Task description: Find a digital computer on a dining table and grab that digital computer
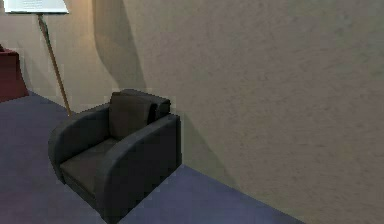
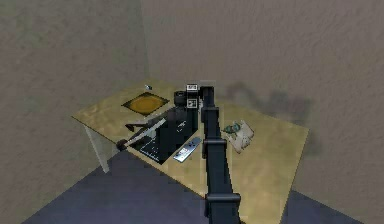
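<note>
A dark laptop lies on a light wooden table in the arm side view, near the table's front left edge. The arm rises over the table as a dark bar, with two small white squares at its far end. My gripper shows as a dark body left of the squares, with the laptop at or behind it. I cannot tell whether it holds anything, or whether it touches the laptop.
Also on the table are a brown round mat, a pale slim remote-like thing and a crumpled grey-green thing. The table stands in a wall corner. The forward view has a dark armchair, a floor lamp and a beige wall.
</note>
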### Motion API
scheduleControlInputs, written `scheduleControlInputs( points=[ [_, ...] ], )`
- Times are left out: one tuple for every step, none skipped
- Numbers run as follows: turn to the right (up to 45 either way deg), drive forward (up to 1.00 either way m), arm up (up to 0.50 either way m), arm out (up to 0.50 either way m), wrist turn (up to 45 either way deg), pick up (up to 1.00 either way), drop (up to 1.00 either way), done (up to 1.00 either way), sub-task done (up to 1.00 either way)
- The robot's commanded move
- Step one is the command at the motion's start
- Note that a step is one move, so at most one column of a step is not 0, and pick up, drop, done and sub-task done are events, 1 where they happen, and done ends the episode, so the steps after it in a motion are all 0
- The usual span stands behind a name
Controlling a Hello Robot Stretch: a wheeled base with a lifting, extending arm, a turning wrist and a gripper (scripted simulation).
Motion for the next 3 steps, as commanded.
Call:
scheduleControlInputs(
  points=[
    [0.0, 0.0, 0.0, 0.0, 45.0, 0.0, 0.0, 0.0, 0.0],
    [0.0, 0.0, 0.0, 0.0, 6.0, 0.0, 0.0, 0.0, 0.0],
    [0.0, 0.0, -0.3, 0.0, 0.0, 0.0, 0.0, 0.0, 0.0]
  ],
)
